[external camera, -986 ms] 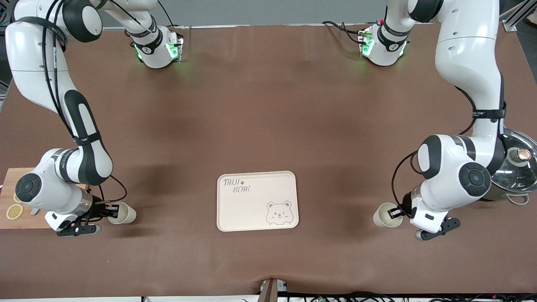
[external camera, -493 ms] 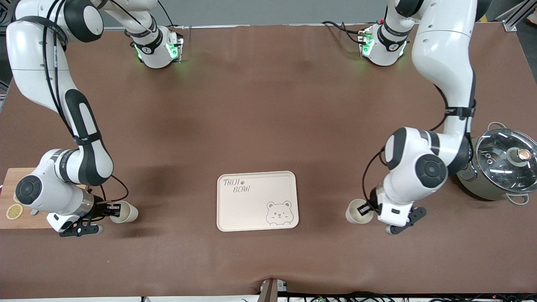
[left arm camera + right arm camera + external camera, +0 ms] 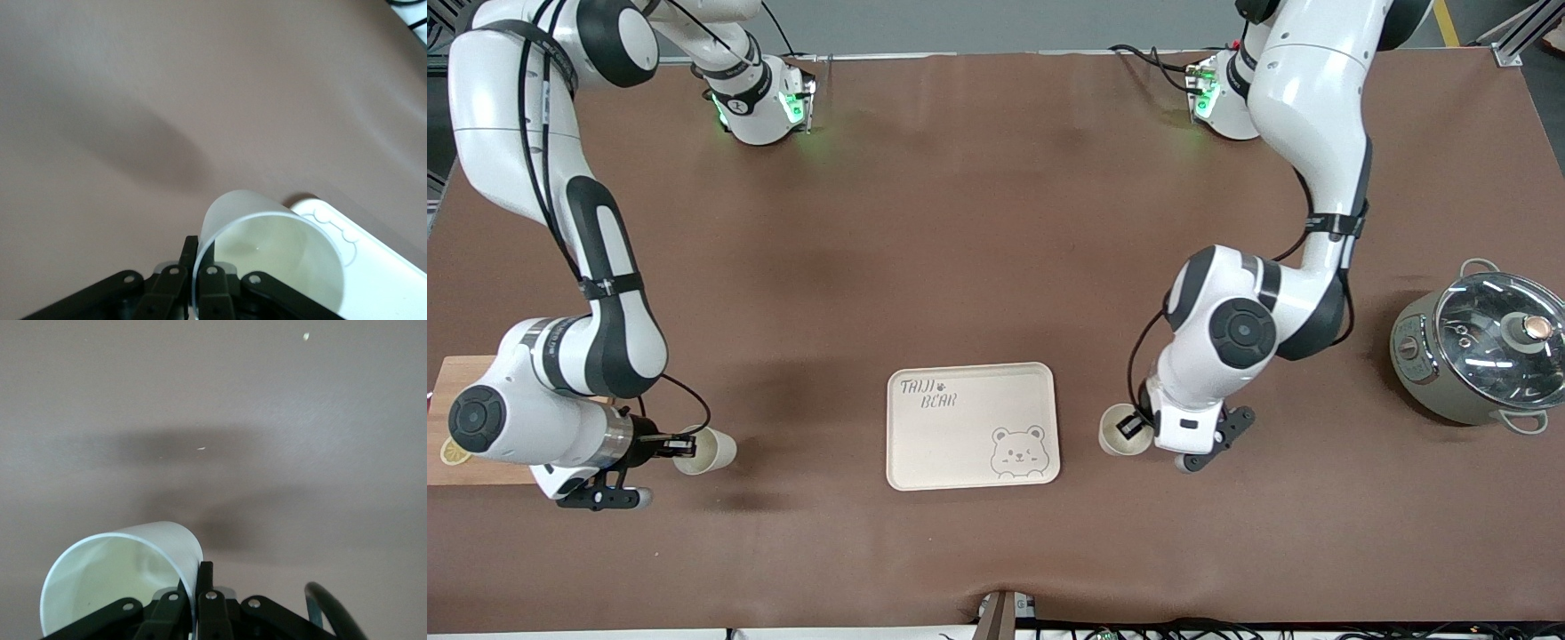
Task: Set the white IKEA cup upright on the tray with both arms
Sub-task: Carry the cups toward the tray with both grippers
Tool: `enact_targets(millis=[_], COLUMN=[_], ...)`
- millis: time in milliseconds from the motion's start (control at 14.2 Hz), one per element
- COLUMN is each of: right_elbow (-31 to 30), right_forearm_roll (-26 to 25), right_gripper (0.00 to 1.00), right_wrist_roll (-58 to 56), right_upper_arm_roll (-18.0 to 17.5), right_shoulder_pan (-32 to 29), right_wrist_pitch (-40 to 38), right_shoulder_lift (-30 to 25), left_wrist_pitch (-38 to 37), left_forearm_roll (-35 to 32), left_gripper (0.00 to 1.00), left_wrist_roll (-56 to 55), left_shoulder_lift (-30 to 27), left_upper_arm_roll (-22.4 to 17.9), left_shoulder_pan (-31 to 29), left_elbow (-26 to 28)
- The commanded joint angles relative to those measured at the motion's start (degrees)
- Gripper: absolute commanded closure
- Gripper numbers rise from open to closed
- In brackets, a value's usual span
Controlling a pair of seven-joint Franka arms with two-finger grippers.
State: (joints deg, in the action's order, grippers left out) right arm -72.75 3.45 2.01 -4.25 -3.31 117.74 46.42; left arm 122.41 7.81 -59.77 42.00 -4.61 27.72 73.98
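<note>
The cream tray (image 3: 960, 444) with the bear drawing lies near the front middle of the table. My left gripper (image 3: 1134, 427) is shut on the rim of a white cup (image 3: 1117, 442), which it holds mouth up just beside the tray's edge toward the left arm's end. The left wrist view shows that cup (image 3: 273, 260) pinched at its wall by the left gripper (image 3: 198, 267), with a tray corner (image 3: 373, 267) close by. My right gripper (image 3: 680, 442) is shut on the rim of a second white cup (image 3: 710, 451), tilted, well short of the tray toward the right arm's end. That cup (image 3: 113, 580) sits clamped in the right gripper (image 3: 198, 587).
A steel pot with a glass lid (image 3: 1480, 351) stands at the left arm's end of the table. A wooden cutting board (image 3: 471, 473) with a lemon slice (image 3: 452, 455) lies at the right arm's end, partly under the right arm.
The left arm has swung its cup from near the pot to just beside the tray. The right gripper has shifted its cup slightly toward the tray.
</note>
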Motion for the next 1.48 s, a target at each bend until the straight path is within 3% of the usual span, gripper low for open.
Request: enact_targets(millis=[0,211,845,1408], right_elbow=[0.2,0.2,3.7,3.1], right_forearm_roll=[1.6,4.1,2.4,-2.1], right_gripper=[1.00,1.00,1.00,1.00], right_wrist_roll=[7.2,14.1,43.0,54.2], right_upper_arm_roll=[-0.1,0.0,1.0,0.8], right_shoulder_pan=[1.9,5.3,21.1,26.3], right_wrist_pitch=[-1.0,-1.5,-4.0,2.2], right_shoulder_lift=[-0.9,-1.9,-2.0,-0.5], left_wrist_pitch=[-1.0,-0.5,1.0,2.0], left_forearm_roll=[0.4,0.4,0.4,0.5], left_gripper=[1.00,1.00,1.00,1.00], left_wrist_roll=[-6.0,-11.0,-16.6,-16.5], left_shoulder_lift=[2.9,4.3,8.4,10.2], left_upper_arm_roll=[-1.1,-2.1,-3.0,-2.6], left_shoulder_pan=[3.2,6.7,13.1,14.2], left_elbow=[-3.5,-3.6,-5.4,-4.8])
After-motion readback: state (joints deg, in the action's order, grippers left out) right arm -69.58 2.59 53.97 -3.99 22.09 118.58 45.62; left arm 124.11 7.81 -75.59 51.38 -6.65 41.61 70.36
